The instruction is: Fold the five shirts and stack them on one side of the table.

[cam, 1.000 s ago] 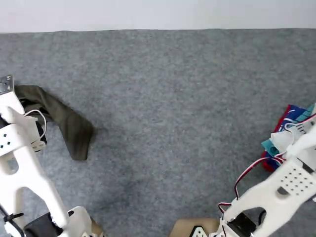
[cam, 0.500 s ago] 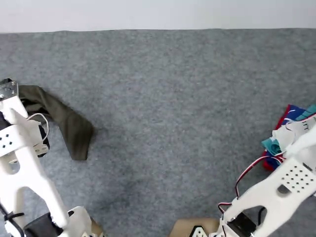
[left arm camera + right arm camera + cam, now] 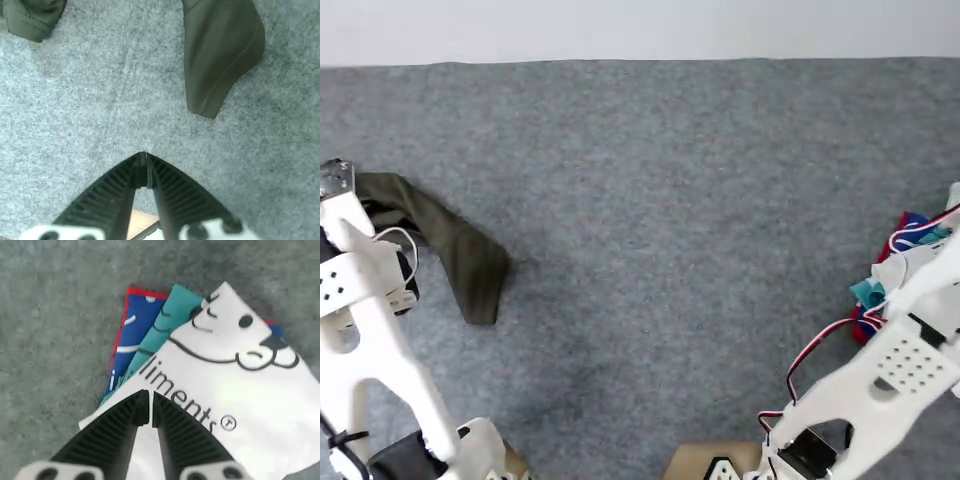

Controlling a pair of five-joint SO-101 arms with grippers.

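Nine o'clock: left gripper (image 3: 145, 159) closed, empty, beside the olive-green cloth shirt (image 3: 470, 260). Three o'clock: right gripper (image 3: 150, 394) closed over the white printed shirt (image 3: 240, 400); we can't confirm a grasp.

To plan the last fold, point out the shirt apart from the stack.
The dark olive shirt, alone near the left gripper; the white shirt, teal shirt and blue shirt lie overlapped under the right gripper.

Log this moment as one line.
left fingers shut, near olive shirt | right fingers shut, above white shirt topping pile | olive shirt unfolded
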